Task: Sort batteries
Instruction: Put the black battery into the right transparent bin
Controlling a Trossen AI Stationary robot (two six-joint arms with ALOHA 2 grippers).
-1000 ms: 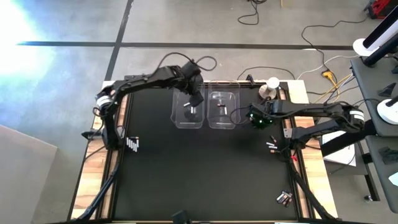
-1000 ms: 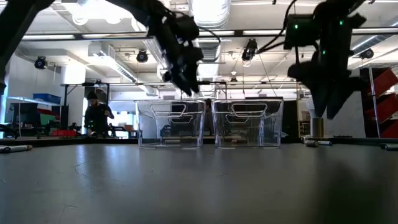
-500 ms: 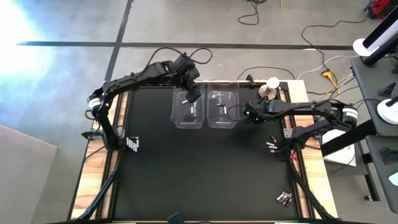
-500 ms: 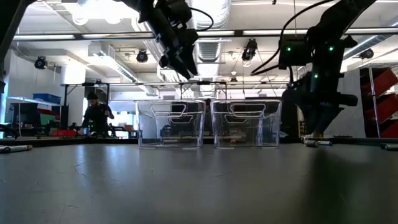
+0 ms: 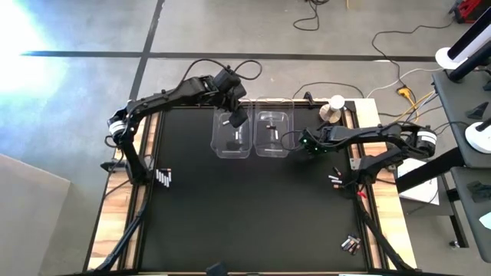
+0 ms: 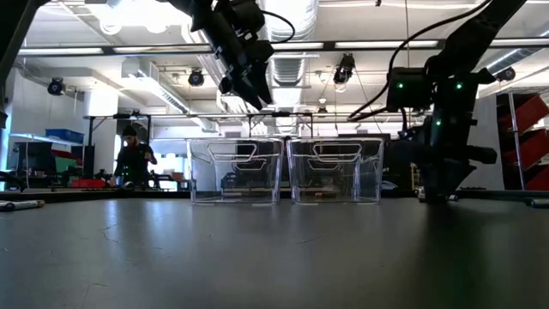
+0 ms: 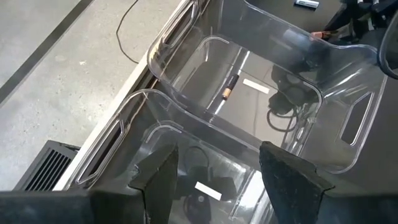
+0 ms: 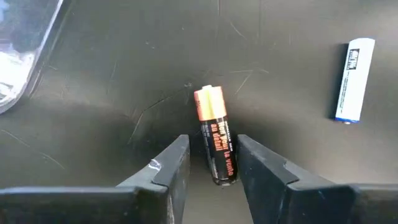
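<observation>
A dark battery with a copper end [image 8: 214, 143] lies on the black mat [image 5: 245, 207], to the right of the two clear bins. My right gripper [image 8: 212, 165] [image 5: 311, 146] is down at the mat, open, with one finger on each side of this battery. A silvery-white battery [image 8: 352, 81] lies a little apart from it. My left gripper [image 7: 217, 180] [image 5: 236, 116] hangs open and empty above the left bin [image 5: 232, 136]. The right bin [image 5: 274, 136] holds a dark battery [image 7: 231, 86] on its floor. My right gripper points steeply down, and its fingers [image 8: 171, 165] lie along the dark battery's two long sides at its plain end [image 8: 222, 168]. The battery lies flat on the mat. I cannot tell whether the fingers touch it.
More batteries lie on the mat: a group near the left edge [image 5: 163, 178], a few at the right [image 5: 335, 179], and a cluster at the near right corner [image 5: 350, 244]. A round silver-and-white knob object [image 5: 335, 103] stands at the far right corner. A person [image 6: 133, 159] is in the room beyond.
My right gripper has come down to the mat, shifting toward the bins and tipping to point more steeply down. My left gripper rose a little above the left bin, then held still.
</observation>
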